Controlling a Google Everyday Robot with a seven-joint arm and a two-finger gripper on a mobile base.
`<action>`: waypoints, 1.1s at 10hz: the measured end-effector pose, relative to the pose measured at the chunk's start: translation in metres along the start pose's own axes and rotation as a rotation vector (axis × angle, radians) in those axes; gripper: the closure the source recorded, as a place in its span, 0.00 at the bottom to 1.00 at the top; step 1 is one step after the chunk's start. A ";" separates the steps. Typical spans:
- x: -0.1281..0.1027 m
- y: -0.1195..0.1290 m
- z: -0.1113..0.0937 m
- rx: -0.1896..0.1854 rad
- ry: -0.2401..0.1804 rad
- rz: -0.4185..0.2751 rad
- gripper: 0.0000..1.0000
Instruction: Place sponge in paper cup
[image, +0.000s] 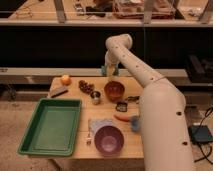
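My gripper (109, 70) hangs from the white arm (131, 60) over the back edge of the wooden table (80, 101), just behind the brown bowl (114, 91). Something small and yellowish shows at its tip; I cannot tell whether it is the sponge. A small pale cup (95, 97) stands left of the brown bowl, in front of and below the gripper; it may be the paper cup. A flat grey block (58, 91) lies at the table's left.
A green tray (51, 126) fills the front left. A purple bowl (109, 140) sits at the front on a cloth. An orange (65, 79), a dark cluster (86, 86), a black item (121, 106), an orange stick (122, 118) and a blue cup (135, 123) are spread around.
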 end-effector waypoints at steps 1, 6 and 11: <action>0.000 0.000 0.002 0.014 -0.002 -0.002 0.86; 0.005 -0.001 0.010 0.083 0.015 -0.017 0.86; 0.008 -0.010 0.009 0.108 0.019 -0.036 0.86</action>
